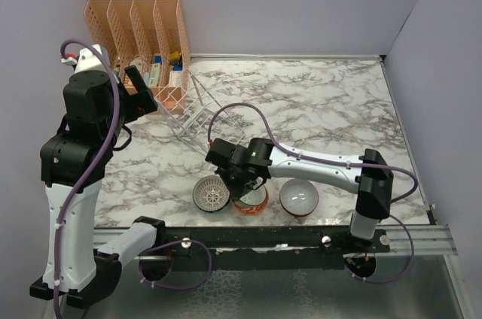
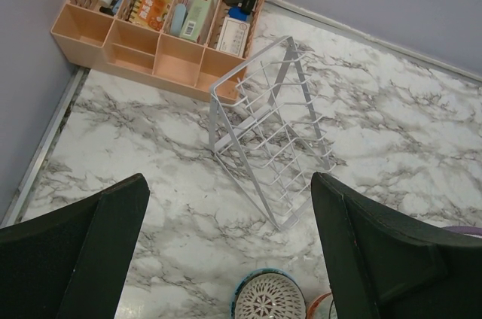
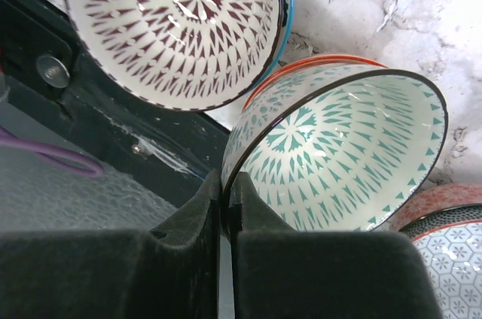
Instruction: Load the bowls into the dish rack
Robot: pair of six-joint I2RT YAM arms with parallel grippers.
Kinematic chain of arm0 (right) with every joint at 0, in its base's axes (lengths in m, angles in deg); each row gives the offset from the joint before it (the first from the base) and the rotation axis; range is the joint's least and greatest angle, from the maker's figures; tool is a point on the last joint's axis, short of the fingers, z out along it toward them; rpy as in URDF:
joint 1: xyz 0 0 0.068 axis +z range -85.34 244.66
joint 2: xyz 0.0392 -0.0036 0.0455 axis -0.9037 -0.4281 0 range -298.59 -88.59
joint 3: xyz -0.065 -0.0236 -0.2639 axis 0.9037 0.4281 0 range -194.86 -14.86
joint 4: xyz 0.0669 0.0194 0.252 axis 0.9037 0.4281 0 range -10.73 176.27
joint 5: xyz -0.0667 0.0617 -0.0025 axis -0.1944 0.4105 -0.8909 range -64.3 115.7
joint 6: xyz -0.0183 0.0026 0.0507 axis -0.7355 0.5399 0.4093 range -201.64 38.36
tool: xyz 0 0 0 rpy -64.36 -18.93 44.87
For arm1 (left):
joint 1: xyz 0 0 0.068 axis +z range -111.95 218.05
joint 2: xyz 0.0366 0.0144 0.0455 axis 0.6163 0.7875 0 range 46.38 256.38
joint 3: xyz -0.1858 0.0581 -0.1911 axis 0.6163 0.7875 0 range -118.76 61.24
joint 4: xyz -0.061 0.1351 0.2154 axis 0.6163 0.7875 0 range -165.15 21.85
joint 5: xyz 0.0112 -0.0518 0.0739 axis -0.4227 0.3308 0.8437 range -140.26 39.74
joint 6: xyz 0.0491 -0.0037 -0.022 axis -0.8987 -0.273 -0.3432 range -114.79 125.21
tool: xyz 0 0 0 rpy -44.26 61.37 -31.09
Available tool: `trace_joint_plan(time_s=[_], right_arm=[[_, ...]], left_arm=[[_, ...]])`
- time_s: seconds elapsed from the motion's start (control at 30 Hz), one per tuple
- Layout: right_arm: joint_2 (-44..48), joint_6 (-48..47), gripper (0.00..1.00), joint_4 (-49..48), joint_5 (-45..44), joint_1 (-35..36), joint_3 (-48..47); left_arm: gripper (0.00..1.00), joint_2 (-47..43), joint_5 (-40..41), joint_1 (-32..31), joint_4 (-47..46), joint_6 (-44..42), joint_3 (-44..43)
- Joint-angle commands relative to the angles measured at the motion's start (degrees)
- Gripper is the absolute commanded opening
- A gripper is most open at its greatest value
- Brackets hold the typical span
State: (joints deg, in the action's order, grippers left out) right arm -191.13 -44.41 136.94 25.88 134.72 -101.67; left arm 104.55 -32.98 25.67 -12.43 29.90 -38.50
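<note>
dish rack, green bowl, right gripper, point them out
dish rack (image 2: 273, 142), left wrist view, middle of its wire grid
green bowl (image 3: 339, 153), right wrist view, its patterned inside
right gripper (image 3: 225, 192), right wrist view, between fingertips pinching the bowl's rim

A row of bowls sits along the near edge of the table (image 1: 324, 108), close side by side: the left bowl (image 1: 212, 193), the middle bowl (image 1: 253, 197) and the right bowl (image 1: 299, 197). The middle bowl sits tilted in a lower bowl (image 3: 316, 59), with the right gripper (image 3: 224, 183) at its rim. Well behind them, to the left, stands the dish rack (image 1: 194, 108), just beside the organizer (image 1: 135, 25) in the far left corner. The left gripper (image 1: 139, 97) hangs left of the rack.
</note>
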Motion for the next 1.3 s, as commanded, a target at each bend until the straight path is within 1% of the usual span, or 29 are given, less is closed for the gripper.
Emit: trace_joint_plan(time_s=[0.0,0.13,0.2,0.27,0.3,0.43,0.5,0.57,0.67,0.8,0.93,1.07,1.27], right_arm=[[3.5,1.1,0.01,3.6,-4.4,0.2,-6.4],[4.7,1.4,0.01,-1.1,-5.0,-1.3,-9.8],[6.2,2.4,0.01,-7.3,-2.3,-5.1,-9.2],[9.3,4.5,0.01,-17.8,1.5,-9.0,-5.1],[11.3,6.1,0.01,-24.8,3.5,-11.1,-2.0],[17.9,16.6,0.01,-53.4,9.6,-19.3,14.9],[19.2,21.3,0.01,-66.3,9.8,-21.8,21.6],[19.3,24.2,0.01,-75.8,7.5,-22.7,25.8],[17.4,28.3,0.01,-86.7,5.0,-22.9,29.6],[12.4,35.2,0.01,-105.2,3.5,-22.9,35.3],[8.0,37.9,0.01,-119.6,0.3,-22.8,38.5],[2.9,39.7,0.01,-130.8,-2.1,-22.8,39.9],[-5.2,44.0,0.01,-142.5,-2.6,-22.8,38.8]], left_arm=[[0.92,0.1,0.4,0.1,0.9,-0.8,-1.9],[0.92,1.3,-0.5,0.1,1.4,-0.9,-4.3],[0.92,2.1,-1.3,0.1,1.8,-1.2,-5.9],[0.92,2.9,-2.1,0.1,2.0,-1.7,-7.4],[0.92,3.2,-2.4,0.1,2.1,-1.9,-8.0],[0.92,4.3,-3.6,0.1,2.6,-2.8,-10.2],[0.92,4.5,-3.7,0.1,2.6,-3.4,-10.8],[0.93,4.5,-3.7,0.1,2.5,-4.0,-10.8],[0.93,4.7,-4.0,0.1,2.6,-4.8,-10.9],[0.93,5.0,-4.5,0.1,2.5,-5.4,-10.5],[0.94,5.3,-5.1,0.1,2.3,-6.1,-10.3],[0.94,5.5,-5.5,0.1,2.3,-6.9,-9.7],[0.95,6.1,-5.8,0.0,2.2,-7.7,-9.2]])
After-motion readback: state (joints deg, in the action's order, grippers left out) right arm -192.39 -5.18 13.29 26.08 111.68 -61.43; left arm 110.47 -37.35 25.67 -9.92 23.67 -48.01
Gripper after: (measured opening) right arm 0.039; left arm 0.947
